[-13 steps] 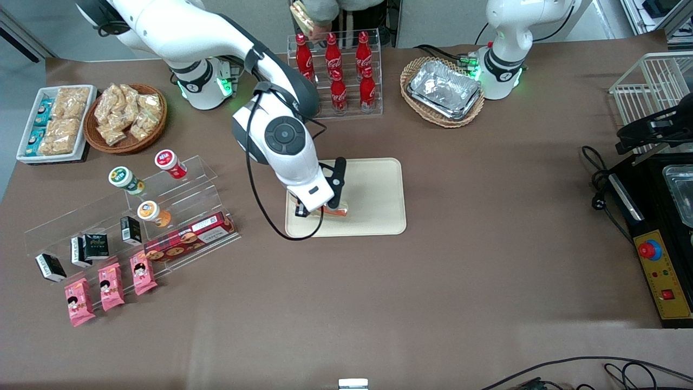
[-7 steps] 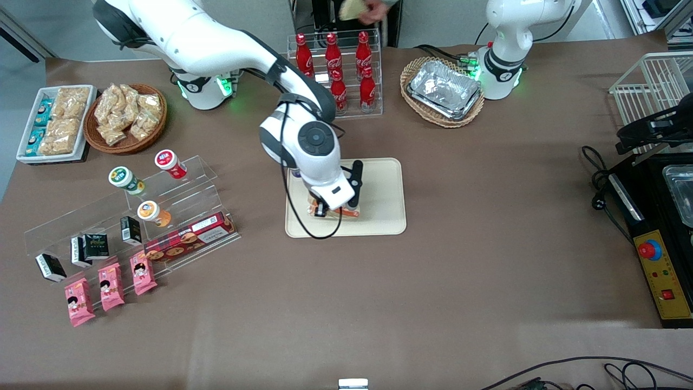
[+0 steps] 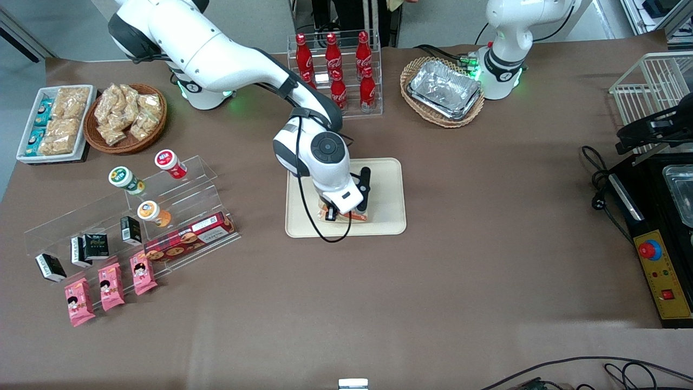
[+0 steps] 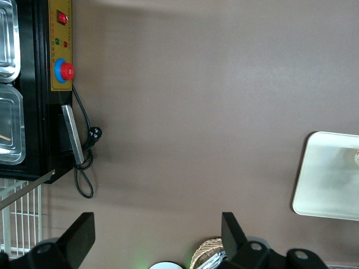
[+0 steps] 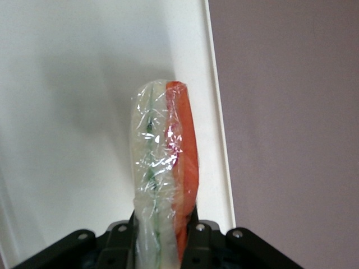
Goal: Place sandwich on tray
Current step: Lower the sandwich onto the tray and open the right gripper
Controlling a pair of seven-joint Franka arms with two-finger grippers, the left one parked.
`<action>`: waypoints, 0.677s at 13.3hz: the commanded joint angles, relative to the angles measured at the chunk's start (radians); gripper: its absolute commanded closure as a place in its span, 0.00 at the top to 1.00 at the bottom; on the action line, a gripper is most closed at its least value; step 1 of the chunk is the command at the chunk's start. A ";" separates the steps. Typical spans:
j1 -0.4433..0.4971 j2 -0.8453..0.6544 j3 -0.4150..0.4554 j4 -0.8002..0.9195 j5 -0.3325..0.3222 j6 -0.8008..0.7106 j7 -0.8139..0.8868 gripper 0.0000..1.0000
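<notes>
A: Where is the sandwich [image 5: 162,168]?

B: Clamped edge-on in the gripper [image 3: 346,214], its long axis running straight out from the closed fingers [image 5: 196,238], over the tray [image 3: 385,184] near the rim closest to the front camera.

A: So the move is straight down?

B: I judge so. The wrist points downward, forearm reaching in from the cola bottles [image 3: 333,67] farther back.

Count on the desk [image 3: 433,281]: one sandwich [image 3: 354,216], one tray [image 3: 387,189], six cola bottles [image 3: 333,59], three pink snack packets [image 3: 111,286]. Three lidded cups [image 3: 146,181], one red cookie box [image 3: 187,241], two wicker baskets [image 3: 127,142]. One gripper [image 3: 346,214], above the tray.
</notes>
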 commanded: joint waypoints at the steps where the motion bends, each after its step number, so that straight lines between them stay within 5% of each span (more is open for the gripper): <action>1: 0.013 0.035 0.003 0.032 -0.048 0.035 0.064 0.35; 4: 0.014 0.036 0.003 0.029 -0.057 0.039 0.070 0.42; 5: 0.014 0.041 0.003 0.029 -0.057 0.045 0.070 0.75; 6: 0.014 0.045 0.003 0.028 -0.062 0.048 0.070 0.84; 9: 0.013 0.045 0.003 0.028 -0.077 0.052 0.070 0.85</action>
